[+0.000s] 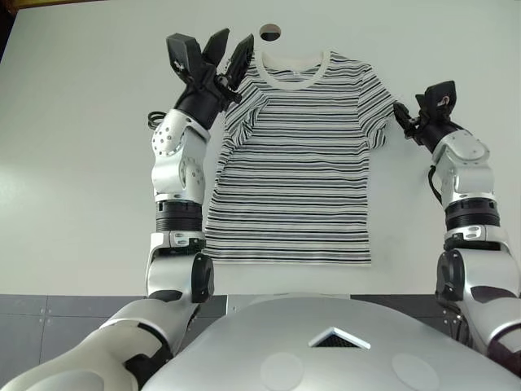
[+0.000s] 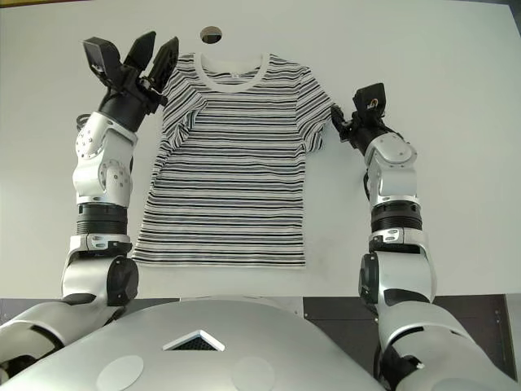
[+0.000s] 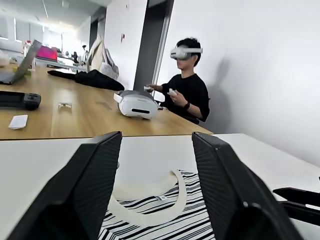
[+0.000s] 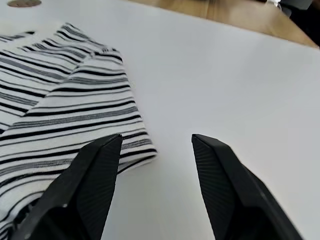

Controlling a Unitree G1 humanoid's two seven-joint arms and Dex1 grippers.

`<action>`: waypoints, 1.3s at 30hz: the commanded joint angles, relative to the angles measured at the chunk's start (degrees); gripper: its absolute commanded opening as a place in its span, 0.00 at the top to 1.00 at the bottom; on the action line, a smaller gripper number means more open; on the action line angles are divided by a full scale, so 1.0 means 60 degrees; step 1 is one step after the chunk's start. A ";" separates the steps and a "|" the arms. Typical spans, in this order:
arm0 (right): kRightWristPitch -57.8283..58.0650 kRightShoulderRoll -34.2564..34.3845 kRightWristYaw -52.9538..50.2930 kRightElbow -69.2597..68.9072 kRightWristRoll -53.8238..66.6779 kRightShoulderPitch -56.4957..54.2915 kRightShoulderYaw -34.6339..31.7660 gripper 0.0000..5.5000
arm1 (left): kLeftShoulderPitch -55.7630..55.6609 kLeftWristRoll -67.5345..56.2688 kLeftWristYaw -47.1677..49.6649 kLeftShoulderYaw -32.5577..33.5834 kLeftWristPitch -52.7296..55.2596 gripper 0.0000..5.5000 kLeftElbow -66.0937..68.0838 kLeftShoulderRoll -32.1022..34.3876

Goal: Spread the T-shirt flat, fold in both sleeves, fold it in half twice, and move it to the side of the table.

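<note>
The T-shirt (image 1: 297, 163) lies flat in the middle of the white table (image 1: 81, 122), with its left sleeve folded in. The left gripper (image 1: 234, 39) hangs open above that shoulder. The right gripper (image 2: 336, 114), also open, is low at the right sleeve (image 1: 376, 114). A round hole (image 1: 269, 32) lies just beyond the collar.

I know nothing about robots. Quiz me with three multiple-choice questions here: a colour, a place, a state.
1. What colour is the T-shirt's collar?
A. red
B. white
C. black
2. Where is the right gripper?
A. beside the right sleeve
B. at the bottom hem
C. on the collar
3. How is the left gripper?
A. shut on the collar
B. shut on a sleeve
C. open, empty
Answers: 1 B, the neck band is white; 2 A, it sits at the sleeve's edge; 3 C, its fingers stand apart with nothing between.
</note>
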 commanded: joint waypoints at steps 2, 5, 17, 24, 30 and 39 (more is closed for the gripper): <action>0.0372 0.0016 0.0428 0.0450 0.0040 -0.0365 0.0051 0.53 | 0.0282 -0.0146 0.0084 0.0025 0.0004 0.52 -0.0494 -0.0035; 0.0376 0.0062 0.0568 0.0613 0.0032 -0.0479 0.0053 0.53 | 0.0350 -0.0150 0.0066 -0.0022 0.0021 0.52 -0.0569 -0.0052; 0.0940 -0.0025 0.0938 0.1421 0.0077 -0.0704 -0.0008 0.92 | 0.0555 -0.0325 0.0288 0.0082 0.0004 0.52 -0.0956 -0.0113; 0.0328 0.0268 0.1088 -0.0520 0.0364 -0.0318 0.0042 0.98 | 0.0555 -0.0232 0.0363 0.0087 -0.0156 0.52 -0.0765 -0.0098; 0.0688 0.0728 0.1133 -0.3148 0.0441 0.0162 0.0594 0.98 | 0.0485 0.2175 0.1559 -0.0327 -0.3497 0.56 0.1089 0.0087; 0.1018 0.0858 0.0895 -0.2761 -0.0204 0.0032 0.1298 0.98 | 0.0272 0.2451 0.1890 -0.0503 -0.4402 0.85 0.2018 0.0059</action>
